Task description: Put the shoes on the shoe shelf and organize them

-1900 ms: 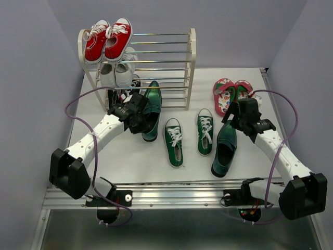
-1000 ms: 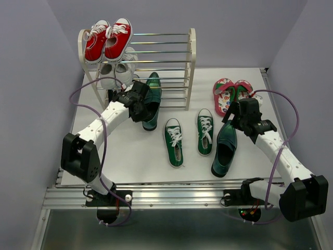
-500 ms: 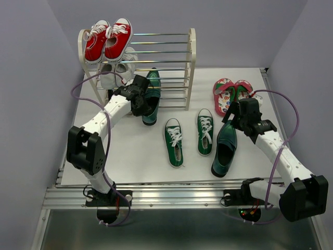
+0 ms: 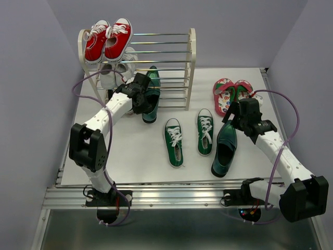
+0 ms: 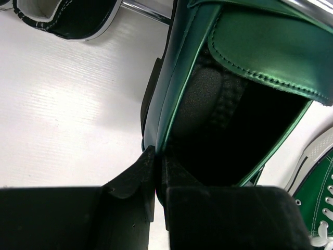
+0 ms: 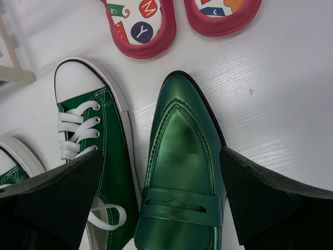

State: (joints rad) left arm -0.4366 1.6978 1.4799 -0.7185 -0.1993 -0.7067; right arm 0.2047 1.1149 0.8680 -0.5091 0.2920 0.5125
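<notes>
Firstly, left gripper (image 5: 157, 154): we record it closed, pinching the side wall of one glossy dark teal loafer (image 5: 250, 57) near the heel opening, one finger inside the shoe and one outside. That loafer reaches nose-first into the bottom tier of the small three-tier shoe shelf with cream rounded side frames and thin silver rods (image 4: 191, 57). Whether its toe already rests on a rod we cannot tell from above.

Right gripper (image 6: 161, 152): jaws spread wide, holding nothing, poised over the vamp of the second teal loafer (image 6: 182, 198). This one lies flat on the white table (image 4: 130, 151), well apart from the shelf.

Handling, in our judgement:
- Loafers: stiff sole and slick upper. The collar wall gives a thin, firm edge to pinch, and pads may slip on the glossy vamp.
- Pair of green canvas sneakers with white laces (image 4: 174, 139): light, with soft uppers. We would take them at the heel collar.
- Pair of pink-red flip-flops with white colourful-dotted footbeds (image 4: 225, 94): very light and floppy. We would take them across the sole edge.

Shelf contents:
- Top tier: pair of red canvas sneakers (image 4: 117, 39) at the left end.
- Middle tier: white sneakers (image 4: 123, 73) beneath them.
- Bottom tier: black sneakers with white soles (image 5: 62, 18), mostly hidden.
- Right of each pair: only rods show, plus the held loafer in the bottom tier.
</notes>
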